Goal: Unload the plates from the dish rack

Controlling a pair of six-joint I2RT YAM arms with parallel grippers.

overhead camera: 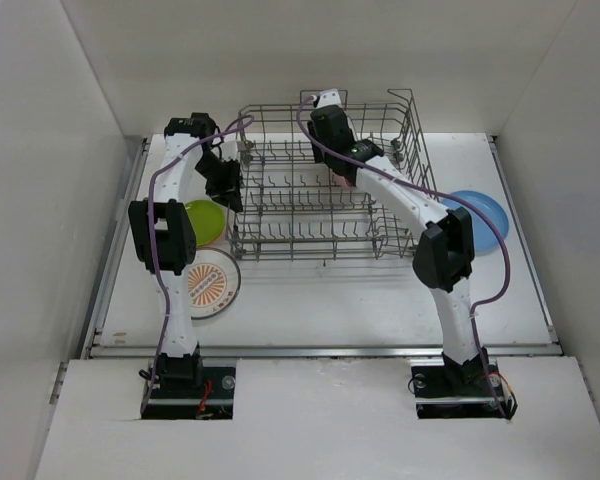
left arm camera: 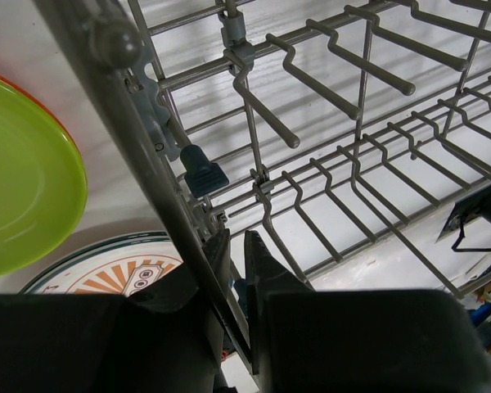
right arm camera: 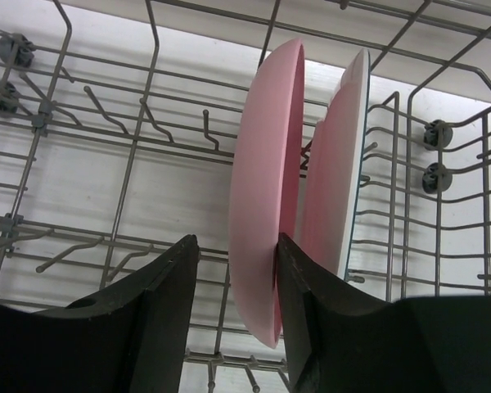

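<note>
Four plates appear unloaded; two stand in the rack (overhead camera: 310, 243). At 9 o'clock of it the lime plate (overhead camera: 205, 220) lies flat on the table (overhead camera: 360, 300), with an orange rim (left arm camera: 23, 96) showing beneath it. The patterned plate (overhead camera: 212, 283) lies at 8 o'clock. The left gripper (left arm camera: 236, 246) is closed on the rack's left wall wire.

Inside, toward 1 o'clock, the pink plate (right arm camera: 262, 180) stands on edge, with a teal-rimmed plate (right arm camera: 340, 180) just right of it. The right gripper (right arm camera: 237, 246) is spread astride the pink plate, one finger touching it, not clamped. The blue plate (overhead camera: 480, 220) lies at 3 o'clock.

Judged about two-thirds done, as far as visible. No brand, label or legible writing was found. The patterned plate bears orange rays and a central figure.
</note>
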